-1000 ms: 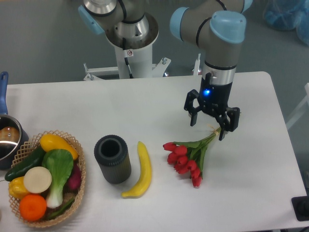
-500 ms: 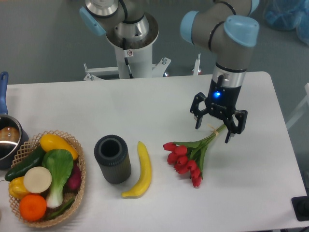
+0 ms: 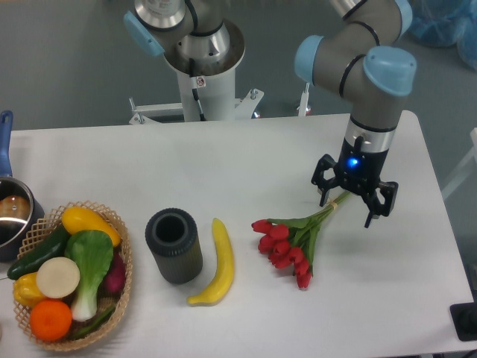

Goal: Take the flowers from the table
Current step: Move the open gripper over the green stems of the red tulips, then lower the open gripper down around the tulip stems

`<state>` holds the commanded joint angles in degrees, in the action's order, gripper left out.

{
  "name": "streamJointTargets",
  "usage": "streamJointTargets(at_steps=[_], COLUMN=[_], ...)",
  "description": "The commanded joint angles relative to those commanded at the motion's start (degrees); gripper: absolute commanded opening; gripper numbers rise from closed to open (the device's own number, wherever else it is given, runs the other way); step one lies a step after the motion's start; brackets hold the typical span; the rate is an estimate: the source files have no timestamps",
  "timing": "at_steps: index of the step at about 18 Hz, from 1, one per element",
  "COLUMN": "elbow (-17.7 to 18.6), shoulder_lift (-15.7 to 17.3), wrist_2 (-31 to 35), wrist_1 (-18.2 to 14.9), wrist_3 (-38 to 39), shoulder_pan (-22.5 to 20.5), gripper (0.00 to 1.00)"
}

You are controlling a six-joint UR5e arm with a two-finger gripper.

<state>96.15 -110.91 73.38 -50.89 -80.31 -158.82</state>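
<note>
Your gripper [image 3: 355, 206] hangs wrist-down over the stem ends of the flowers [image 3: 293, 239], its fingers spread wide and holding nothing. The bunch lies flat on the table [image 3: 223, 160] toward the right edge, buds pointing at the front edge, with bare surface to its right and front and a banana [image 3: 217, 262] near on its left. Since half a second ago the gripper has slid right, toward the table's right edge, while the flowers have stayed put.
</note>
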Motion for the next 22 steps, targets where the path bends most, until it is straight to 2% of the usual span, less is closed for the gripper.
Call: streamJointTargets(at_steps=[3,10,16,22], elbow=[0.4,2.1,6.2,7.1], shoulder_lift=[-1.1,-3.1,-2.9,-3.3], wrist_2=[1.7,0.7,-0.2,-3.0], wrist_1=[0.0,-1.3,-1.4,-1.4], wrist_3=[-2.4,-7.7,-10.6,-10.7], shoulder_pan=[0.2,0.4,-0.1,-1.6], gripper=[1.0,1.0,1.0,1.0])
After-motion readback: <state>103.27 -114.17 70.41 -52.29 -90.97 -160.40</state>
